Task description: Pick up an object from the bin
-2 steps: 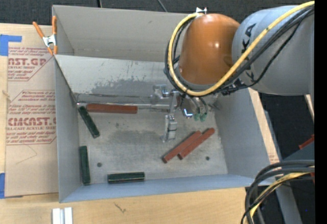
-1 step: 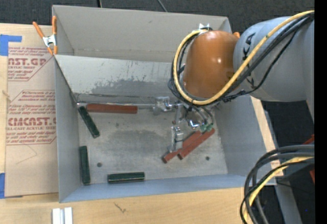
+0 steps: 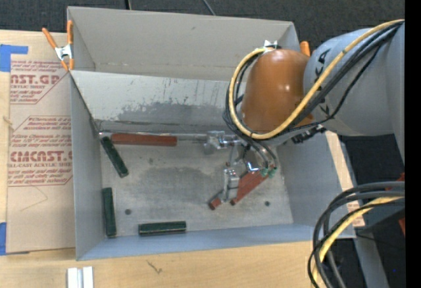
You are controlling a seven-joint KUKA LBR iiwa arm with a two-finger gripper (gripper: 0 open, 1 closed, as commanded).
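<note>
Reaching in from the right, the pincer [image 3: 231, 189] hangs low over the right of the bin [image 3: 197, 37] floor, right at a slanted red-brown stick [image 3: 247, 186]; I cannot tell whether it is open or closed, or whether it grips the stick. Going from the left: an upright green stick [image 3: 108, 212] lies along the left wall, and a tilted green stick [image 3: 114, 157] lies just above it. A flat red-brown stick [image 3: 145, 141] hugs the foot of the back wall, and a level green stick [image 3: 162, 229] lies near the front wall. These four lie well apart from the pincer and tight to walls, so probably harder to reach. The slanted stick lies on open floor, likely why the pincer is there.
</note>
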